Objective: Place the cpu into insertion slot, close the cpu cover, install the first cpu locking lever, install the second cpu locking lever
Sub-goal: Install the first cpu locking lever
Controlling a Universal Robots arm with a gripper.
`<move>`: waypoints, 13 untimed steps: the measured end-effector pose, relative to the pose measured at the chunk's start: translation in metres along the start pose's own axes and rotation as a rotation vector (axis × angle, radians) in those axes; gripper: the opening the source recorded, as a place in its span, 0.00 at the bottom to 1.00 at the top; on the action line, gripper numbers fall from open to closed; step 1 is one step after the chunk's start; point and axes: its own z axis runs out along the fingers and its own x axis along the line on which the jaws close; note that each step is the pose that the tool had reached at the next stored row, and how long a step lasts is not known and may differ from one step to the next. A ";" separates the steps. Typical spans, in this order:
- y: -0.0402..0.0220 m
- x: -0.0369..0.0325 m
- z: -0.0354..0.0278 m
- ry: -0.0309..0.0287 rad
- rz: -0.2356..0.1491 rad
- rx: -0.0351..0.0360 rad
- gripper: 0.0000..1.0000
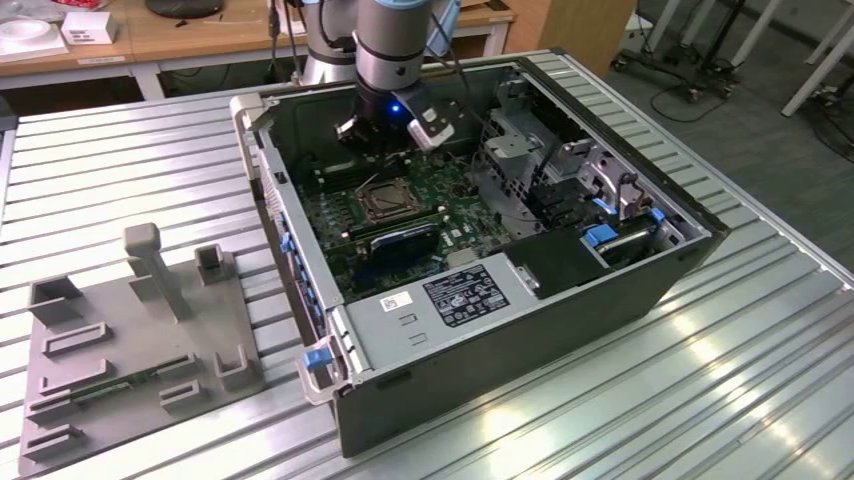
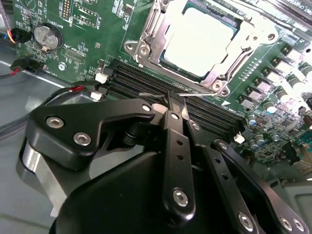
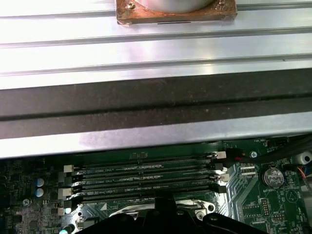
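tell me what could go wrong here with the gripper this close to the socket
1. The shut gripper sits at a thin wire lever; such a narrow wire might slip off and spring back.
2. The memory slots lie right next to it, so a slip could scrape them.
3. The cpu lies bare inside the cpu cover; a stray lever might scratch it.

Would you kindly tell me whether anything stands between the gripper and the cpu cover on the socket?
Nothing visible does. In the second wrist view the gripper hangs over the black memory slots, which lie low on the motherboard. The cpu cover, framing the cpu, sits just beyond them with open air between.
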 end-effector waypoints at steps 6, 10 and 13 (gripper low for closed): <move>-0.0012 0.0130 -0.0007 -0.0015 0.000 0.0002 0.11; -0.0012 0.0144 -0.0007 -0.0022 0.000 0.0000 0.11; -0.0011 0.0144 -0.0019 -0.0021 0.000 0.0002 0.11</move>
